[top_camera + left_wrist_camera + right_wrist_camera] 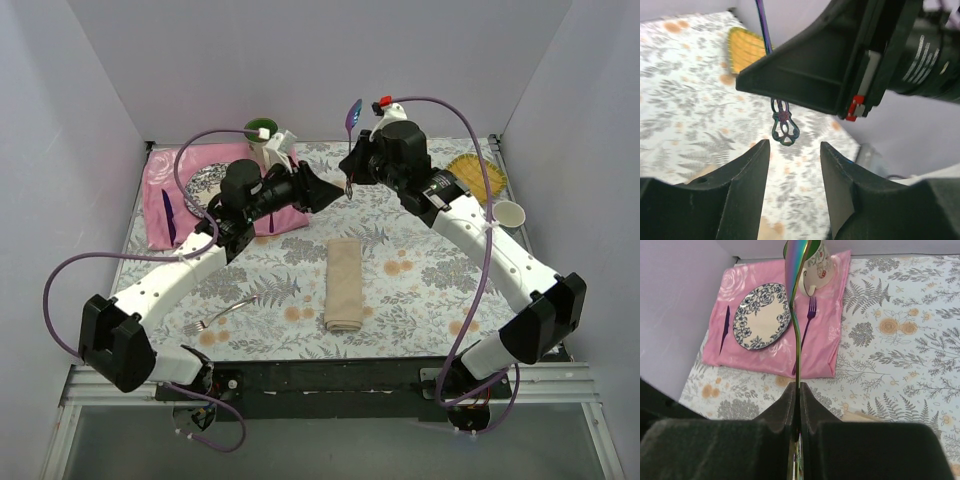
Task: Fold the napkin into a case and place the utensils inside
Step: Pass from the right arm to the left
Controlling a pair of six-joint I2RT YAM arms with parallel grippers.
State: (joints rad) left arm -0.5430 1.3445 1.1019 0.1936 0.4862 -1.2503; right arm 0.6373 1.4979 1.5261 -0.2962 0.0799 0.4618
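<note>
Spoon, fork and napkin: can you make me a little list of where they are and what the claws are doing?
spoon: upright in the air, bowl on top
right claw: shut on the spoon's handle
left claw: open, beside the spoon's handle end
fork: lying on the table, near left
napkin: folded into a narrow strip, mid-table

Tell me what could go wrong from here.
1. The right gripper pinches the slim iridescent metal spoon low on its handle, bowl up; it may pivot or slip in a handover.
2. The open left gripper sits close to the right one; they could collide.
</note>
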